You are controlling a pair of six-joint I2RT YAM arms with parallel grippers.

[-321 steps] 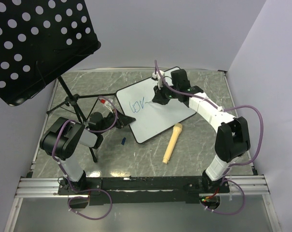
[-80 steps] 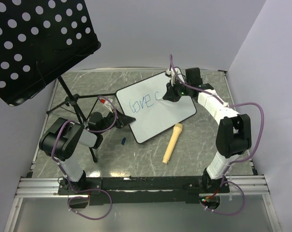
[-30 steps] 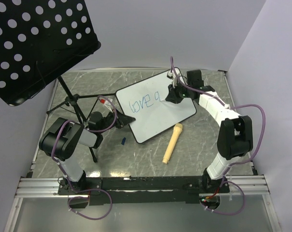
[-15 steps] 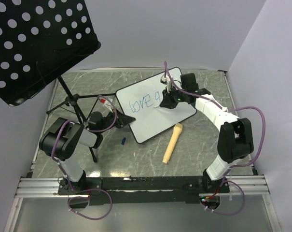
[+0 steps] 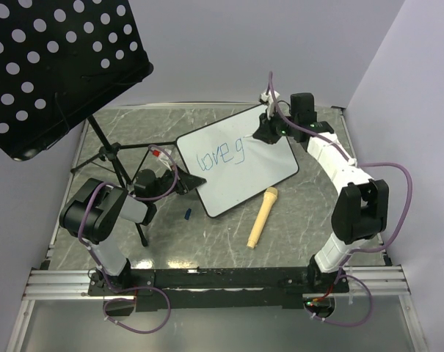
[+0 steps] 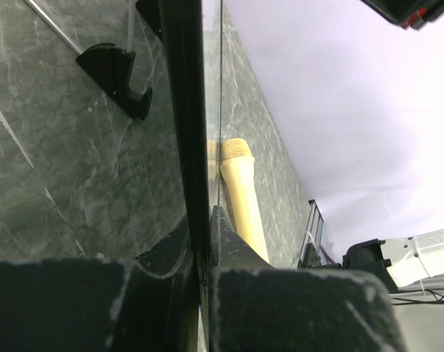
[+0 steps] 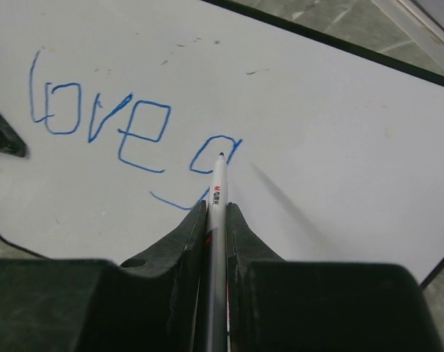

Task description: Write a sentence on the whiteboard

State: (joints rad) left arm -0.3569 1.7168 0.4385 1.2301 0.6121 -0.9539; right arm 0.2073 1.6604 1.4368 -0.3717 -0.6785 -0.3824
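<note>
Pinching the marker (image 7: 219, 183) tight, the right pincer (image 7: 216, 210) holds its tip at the "g" of the sentence (image 5: 220, 155) on the whiteboard (image 5: 244, 183), mid-frame on the desk, whose left edge the left pincer (image 6: 204, 231) clamps; a hard push may shift it.

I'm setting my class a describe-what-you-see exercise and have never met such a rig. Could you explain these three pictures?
These are two robot arms, left and right, bolted at a table's near edge, each ending in a two-finger gripper. The wide picture comes from a fixed camera above and behind them; the other two come from cameras on the wrists. The left gripper is clamped on the rim of the whiteboard, holding it. The right gripper is shut on a marker pen, its tip at the board, where the blue sentence reads "love g". Also on the table lie a yellow microphone-shaped object and a small blue cap; a black perforated music stand stands at the left.
</note>
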